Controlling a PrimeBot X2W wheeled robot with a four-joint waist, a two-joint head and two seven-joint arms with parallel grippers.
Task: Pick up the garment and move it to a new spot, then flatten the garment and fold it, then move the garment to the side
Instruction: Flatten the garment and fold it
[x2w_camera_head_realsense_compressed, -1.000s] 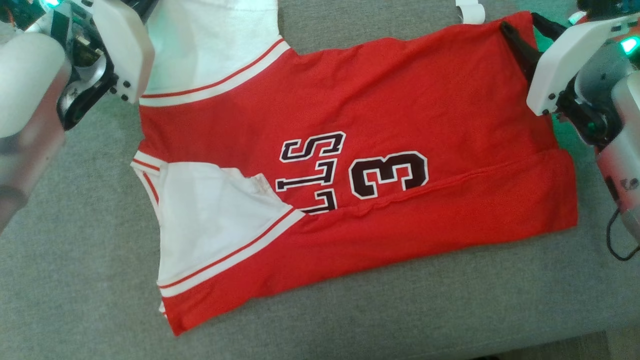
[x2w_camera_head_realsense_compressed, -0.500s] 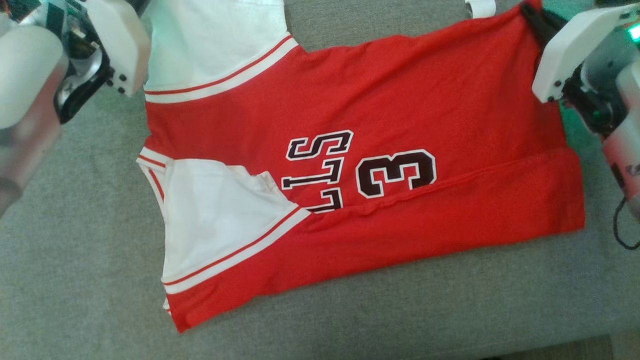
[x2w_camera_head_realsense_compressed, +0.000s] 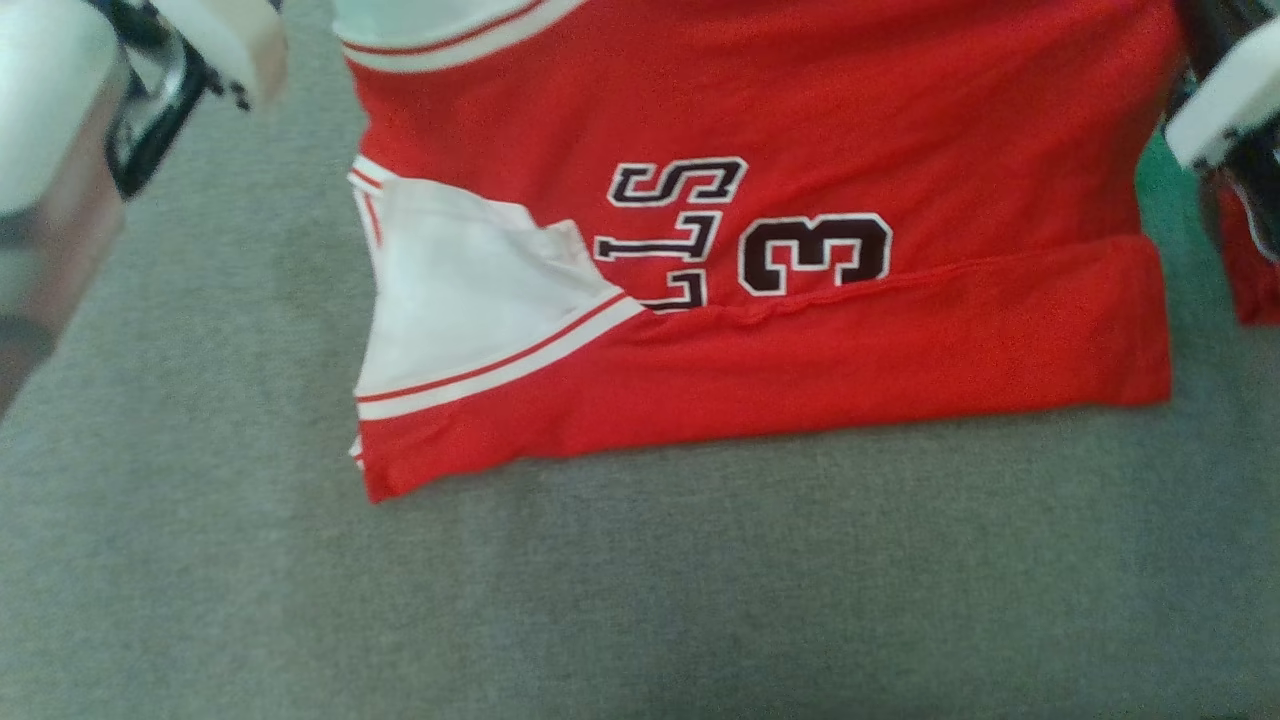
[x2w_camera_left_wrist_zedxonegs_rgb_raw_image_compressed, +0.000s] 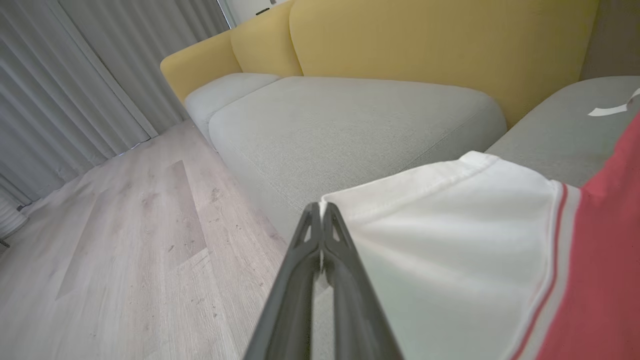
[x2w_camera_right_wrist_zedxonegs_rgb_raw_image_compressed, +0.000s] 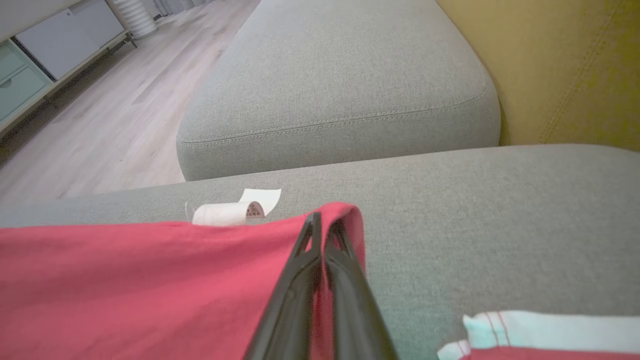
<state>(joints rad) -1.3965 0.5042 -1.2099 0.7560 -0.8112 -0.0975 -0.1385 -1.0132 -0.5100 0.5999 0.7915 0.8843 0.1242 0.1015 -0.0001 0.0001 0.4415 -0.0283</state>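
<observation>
A home living room is indicated by a sofa with grey seat cushions (x2w_camera_left_wrist_zedxonegs_rgb_raw_image_compressed: 350, 120) and yellow backrests (x2w_camera_left_wrist_zedxonegs_rgb_raw_image_compressed: 430, 45), wood-look flooring (x2w_camera_left_wrist_zedxonegs_rgb_raw_image_compressed: 125, 240), grey curtains (x2w_camera_left_wrist_zedxonegs_rgb_raw_image_compressed: 75, 75) and a low cabinet (x2w_camera_right_wrist_zedxonegs_rgb_raw_image_compressed: 45, 55).

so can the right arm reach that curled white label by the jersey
Probably not yet: the right claw is shut on a corner of the jersey. The label lies just beyond it on open cushion, so it must let go first.

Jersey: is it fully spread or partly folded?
Partly folded: the near edge of the jersey is turned over, hiding part of the lettering; the far side is held up off the grey cushion.
</observation>
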